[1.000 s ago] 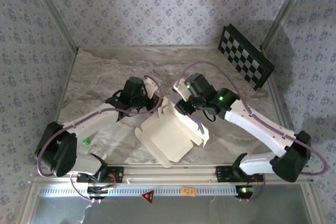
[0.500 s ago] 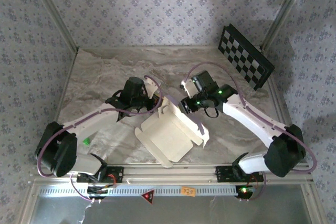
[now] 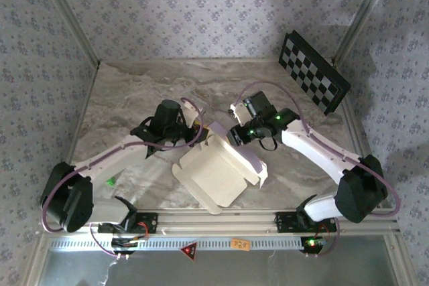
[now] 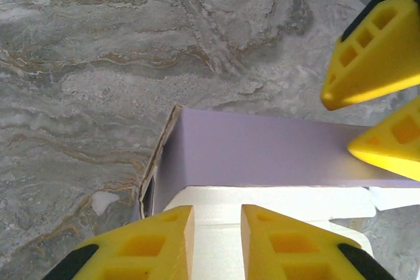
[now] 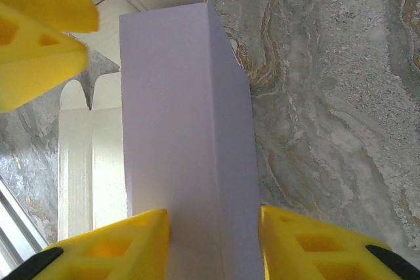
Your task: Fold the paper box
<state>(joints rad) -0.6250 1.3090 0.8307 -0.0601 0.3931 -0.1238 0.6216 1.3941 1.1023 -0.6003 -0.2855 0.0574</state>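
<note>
The paper box (image 3: 214, 175) lies half-formed on the marble table, cream-white inside, with a lilac wall raised along its far edge. My left gripper (image 3: 203, 133) hovers at that wall's left end. In the left wrist view its jaws (image 4: 216, 218) stand slightly apart over white card, with the lilac wall (image 4: 262, 152) just beyond and nothing held. My right gripper (image 3: 232, 140) sits near the wall's middle. In the right wrist view it (image 5: 214, 218) straddles the folded lilac wall (image 5: 177, 109), both pads against it. Each wrist view catches the other gripper's yellow fingers (image 4: 374, 57) (image 5: 39, 44).
A black-and-white checkerboard panel (image 3: 314, 72) leans at the back right corner. Patterned walls close in the table (image 3: 134, 92) on three sides. A metal rail (image 3: 214, 218) runs along the near edge by the arm bases. A small green mark (image 3: 110, 180) lies near the left arm.
My left gripper has opened off the card and drawn back a little. My right gripper has narrowed onto the lilac wall, which now stands folded over more.
</note>
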